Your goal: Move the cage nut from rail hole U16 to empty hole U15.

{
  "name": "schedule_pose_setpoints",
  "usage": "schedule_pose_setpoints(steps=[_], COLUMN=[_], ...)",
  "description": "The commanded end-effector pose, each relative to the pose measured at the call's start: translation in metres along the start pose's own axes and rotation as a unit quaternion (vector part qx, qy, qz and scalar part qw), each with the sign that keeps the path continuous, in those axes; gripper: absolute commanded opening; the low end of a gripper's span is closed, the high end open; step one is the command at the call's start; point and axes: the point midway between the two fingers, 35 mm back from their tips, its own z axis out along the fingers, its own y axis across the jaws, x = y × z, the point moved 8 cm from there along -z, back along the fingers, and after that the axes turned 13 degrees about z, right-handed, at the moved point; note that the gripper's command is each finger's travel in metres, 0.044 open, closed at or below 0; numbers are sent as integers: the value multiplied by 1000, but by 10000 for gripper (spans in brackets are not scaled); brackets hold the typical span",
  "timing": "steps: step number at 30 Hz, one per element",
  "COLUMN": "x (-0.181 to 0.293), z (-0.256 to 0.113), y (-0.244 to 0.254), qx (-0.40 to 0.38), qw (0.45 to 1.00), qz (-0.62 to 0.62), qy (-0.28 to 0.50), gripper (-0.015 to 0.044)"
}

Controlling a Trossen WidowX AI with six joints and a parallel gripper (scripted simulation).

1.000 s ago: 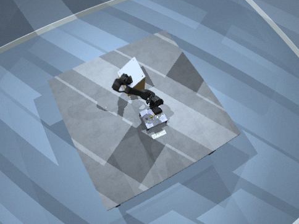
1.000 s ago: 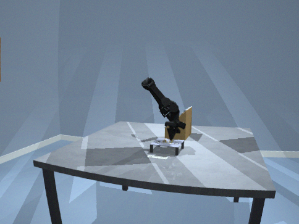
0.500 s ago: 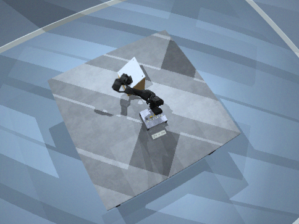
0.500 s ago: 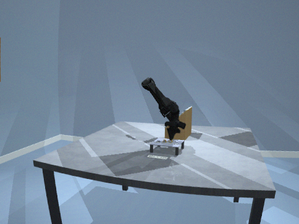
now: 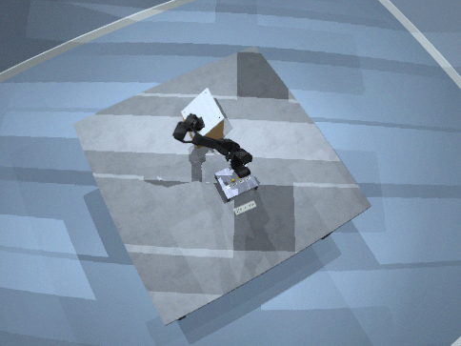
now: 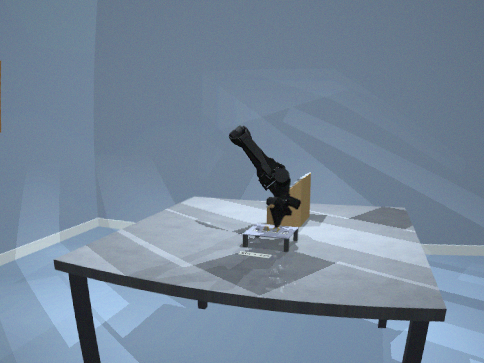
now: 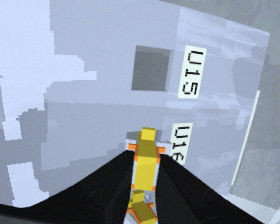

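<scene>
cage nut in the gripper's grasp, by u16

the gripper [image 5: 242, 173] [image 6: 277, 225] [image 7: 145, 161] is clenched on the yellow cage nut [image 7: 146, 167], which lies directly between its two dark fingers in the wrist view. the nut's far tab points to twelve o'clock, past the fingertips, and a dark sliver of the u16 opening shows beside it. whether the nut is clear of that opening, i cannot tell.

at six o'clock from the held nut, a second yellow nut [image 7: 141, 210] shows partly, between the fingers' darker lower parts. the u16 label [image 7: 181, 143] is near, at about two o'clock. farther off, at twelve o'clock, is the empty square hole u15 [image 7: 151, 68], with the u15 label [image 7: 193, 70] at its three o'clock.

all this is on the pale rail plate [image 5: 231, 193] [image 6: 287, 234] [image 7: 100, 87]. in the top view, a printed strip [image 5: 245, 208] [image 6: 255, 254] lies near the plate at five o'clock, and a white-faced board [image 5: 205, 110] [image 6: 302, 200] stands well apart at eleven.
</scene>
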Motion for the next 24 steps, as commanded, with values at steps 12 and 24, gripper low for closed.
schedule_pose_setpoints(steps=[12,24], x=[-1,-2], z=[0,1], y=[-2,-4], qx=[-6,-11], qw=[1000,1000], qz=[2,2], qy=[0,1], gripper=[29,29])
